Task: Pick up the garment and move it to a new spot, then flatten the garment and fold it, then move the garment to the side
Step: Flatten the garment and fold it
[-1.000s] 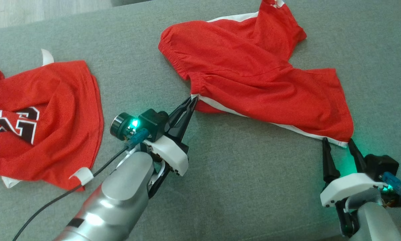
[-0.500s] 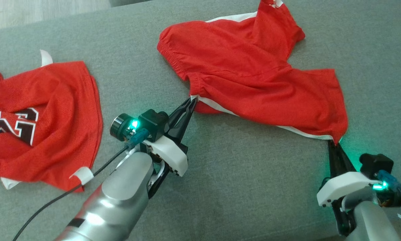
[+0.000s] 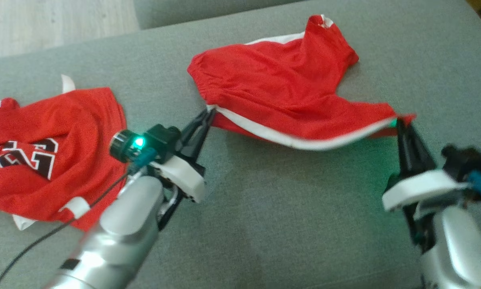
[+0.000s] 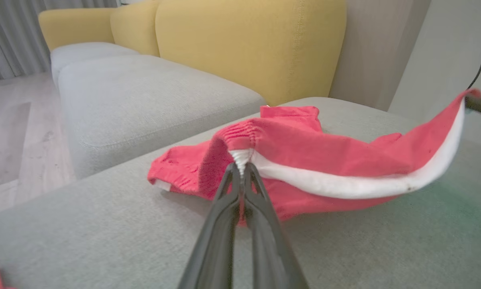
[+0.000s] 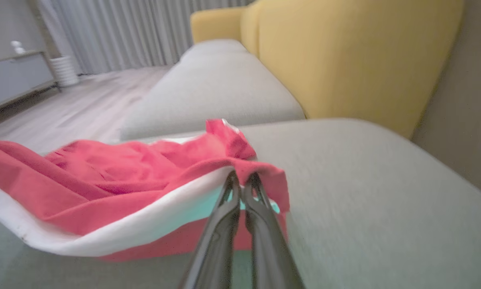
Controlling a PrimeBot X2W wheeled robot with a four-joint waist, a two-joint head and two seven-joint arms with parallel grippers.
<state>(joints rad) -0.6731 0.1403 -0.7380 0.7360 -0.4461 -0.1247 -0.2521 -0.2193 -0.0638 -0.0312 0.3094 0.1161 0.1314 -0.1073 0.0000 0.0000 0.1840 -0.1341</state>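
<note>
The left hand (image 3: 208,113) is pinched tight on the red shorts (image 3: 280,88), its two dark fingers pressed together on the white trim beside the gathered waistband. The right hand (image 3: 398,121) is closed just as narrowly on the other end of the same white band, at a hem corner. Between the two hands the white edge hangs in a shallow curve, lifted off the grey cushion (image 3: 288,216). The far part of the shorts lies rumpled on the cushion, toward its far middle. Well apart on the robot's left, a red jersey (image 3: 76,120) with black-and-white numerals lies on the same cushion. Beyond it stands a second grey seat (image 4: 144,92) with a yellow backrest (image 4: 248,44). The room has a pale wooden floor (image 5: 84,100), grey curtains (image 5: 136,32) and a low cabinet (image 5: 15,76)
</note>
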